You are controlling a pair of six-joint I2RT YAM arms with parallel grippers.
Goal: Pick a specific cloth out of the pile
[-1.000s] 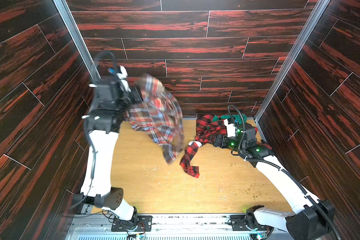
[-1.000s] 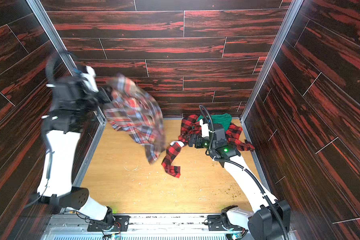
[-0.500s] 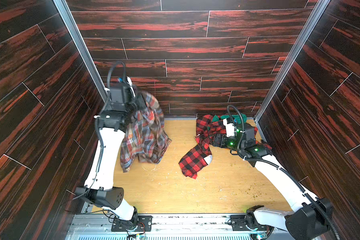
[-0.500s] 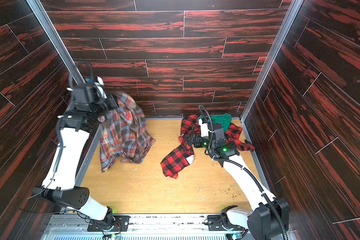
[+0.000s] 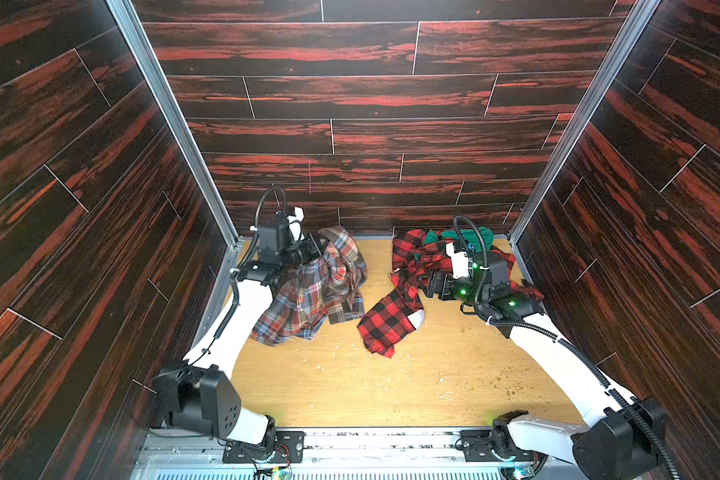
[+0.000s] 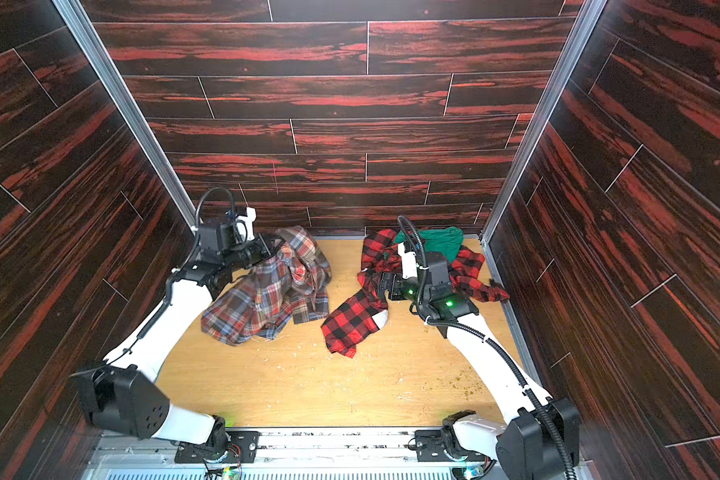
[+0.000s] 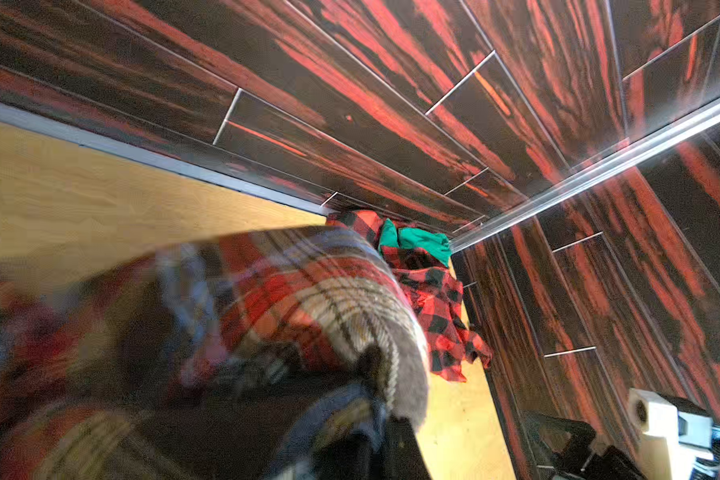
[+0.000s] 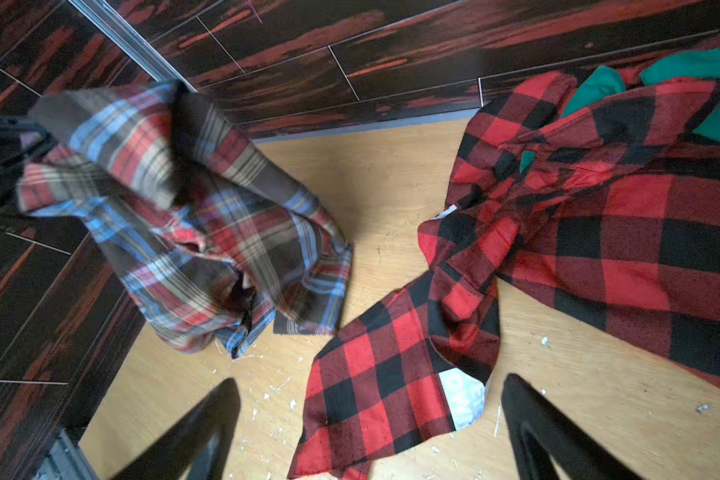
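The cloth (image 5: 308, 291) (image 6: 267, 299), a muted brown, grey and blue plaid shirt, hangs from my left gripper (image 5: 319, 246) (image 6: 277, 246), which is shut on its upper fold near the back left corner. Its lower part rests on the wooden floor. It fills the lower left of the left wrist view (image 7: 316, 299) and hides the jaws. To the right, apart from it, lies the pile: a red-and-black shirt (image 5: 391, 324) (image 8: 599, 232) over a green cloth (image 5: 474, 237) (image 6: 437, 241). My right gripper (image 8: 366, 386) (image 5: 428, 284) hovers open over that shirt's sleeve, its fingers (image 8: 208, 419) holding nothing.
Dark red wood-patterned walls (image 5: 350, 137) close in the back and both sides, with aluminium posts (image 5: 171, 120) at the corners. The tan floor (image 5: 391, 386) carries white flecks and small crumbs. A strip of bare floor (image 8: 391, 187) separates the plaid shirt from the pile.
My left gripper has come down from high by the left wall, and the swinging plaid shirt now settles onto the floor. The red-and-black sleeve dropped flat. The right arm stayed put.
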